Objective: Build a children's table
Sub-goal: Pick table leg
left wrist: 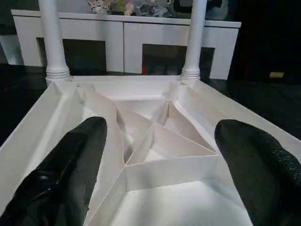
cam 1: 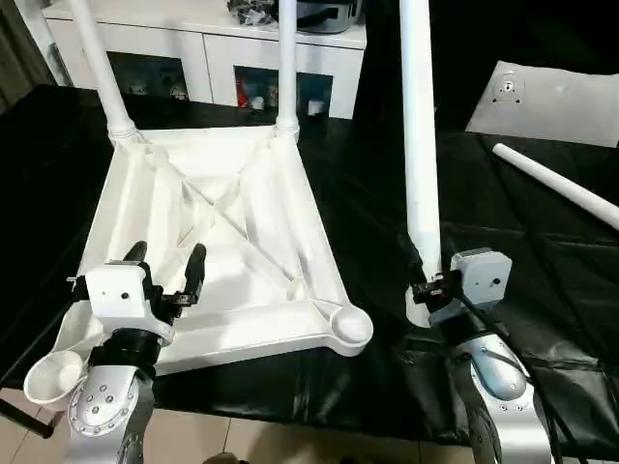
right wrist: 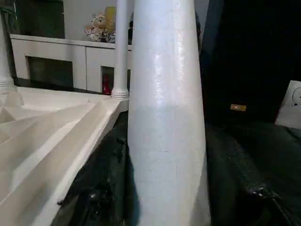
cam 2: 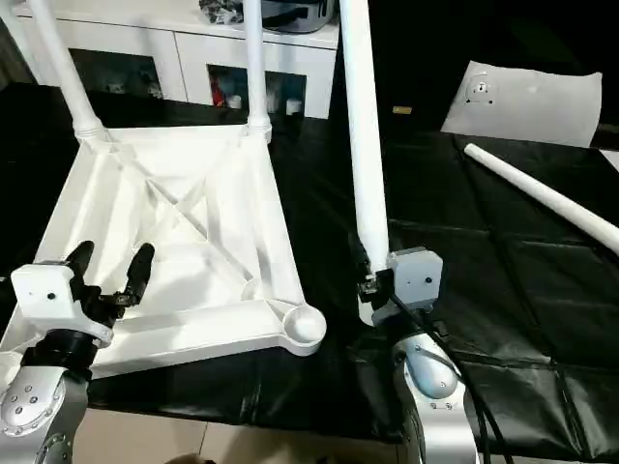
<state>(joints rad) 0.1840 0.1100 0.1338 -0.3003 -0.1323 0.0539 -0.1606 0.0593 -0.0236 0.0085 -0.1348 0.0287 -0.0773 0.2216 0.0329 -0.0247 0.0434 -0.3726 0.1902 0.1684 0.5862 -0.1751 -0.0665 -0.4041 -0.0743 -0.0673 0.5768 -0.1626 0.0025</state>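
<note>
The white tabletop [cam 1: 222,242] lies upside down on the black table, ribs up. Two white legs [cam 1: 106,77] [cam 1: 287,68] stand in its far corner sockets. Both near corner sockets [cam 1: 350,326] [cam 1: 53,377] are bare. My left gripper [cam 1: 164,263] hovers open over the near ribbed part, nothing between its black fingers [left wrist: 66,169]. My right gripper [cam 1: 418,280] is shut on a third leg [cam 1: 419,126], held upright just right of the tabletop's near right corner. A fourth leg [cam 1: 556,184] lies flat at the right.
A small white panel [cam 1: 546,97] lies at the far right on the black cloth. A white cabinet [cam 1: 213,48] with toys stands behind the table. The table's front edge runs close below my arms.
</note>
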